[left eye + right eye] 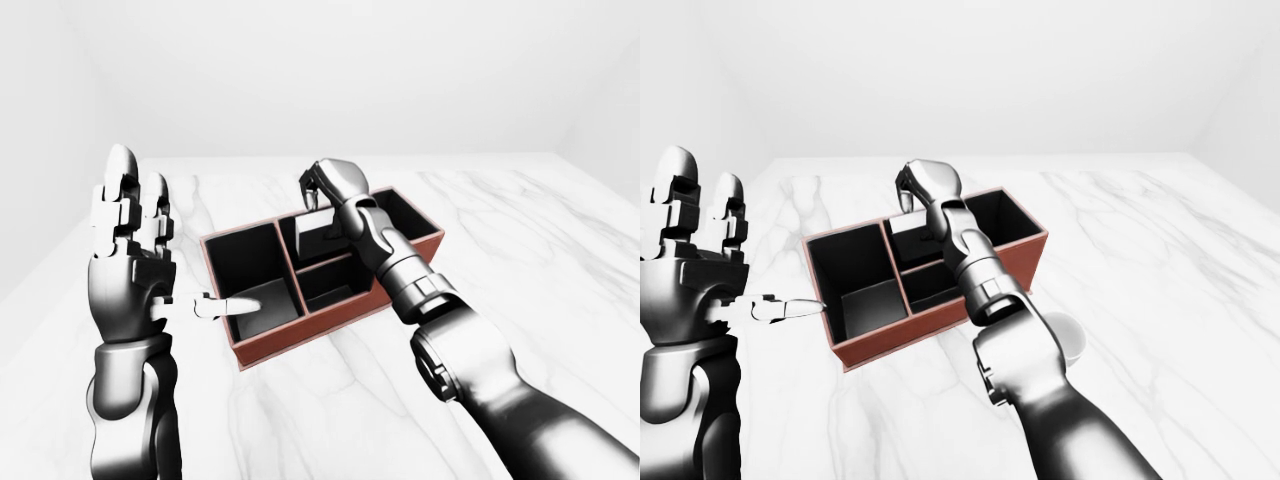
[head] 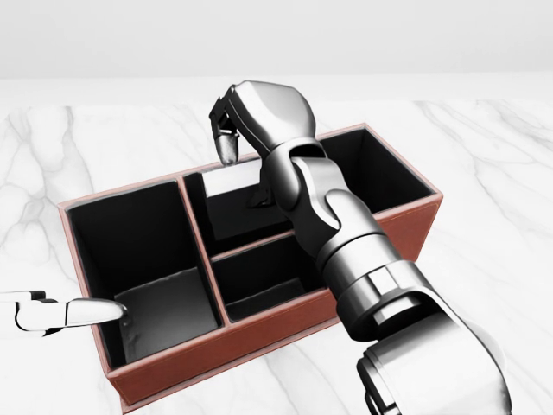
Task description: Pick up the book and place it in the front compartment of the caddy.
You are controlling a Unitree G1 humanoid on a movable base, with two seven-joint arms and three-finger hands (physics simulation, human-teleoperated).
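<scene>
The red-brown caddy [image 2: 259,341] lies slantwise on the marble table [image 2: 484,156], with dark compartments. The book [image 2: 235,206], dark with a pale top edge, stands upright in the upper middle compartment in the head view, sunk below the rim. My right hand [image 2: 242,175] holds the book by its top edge, lowering it into that compartment. My left hand [image 1: 165,250] is raised at the left with straight fingers, and its thumb [image 2: 86,311] points at the caddy's left wall.
A white round cup [image 1: 1068,338] sits on the table to the right of my right forearm, near the caddy's lower right corner. The large left compartment [image 2: 143,259] and the small lower middle one [image 2: 259,277] hold nothing visible.
</scene>
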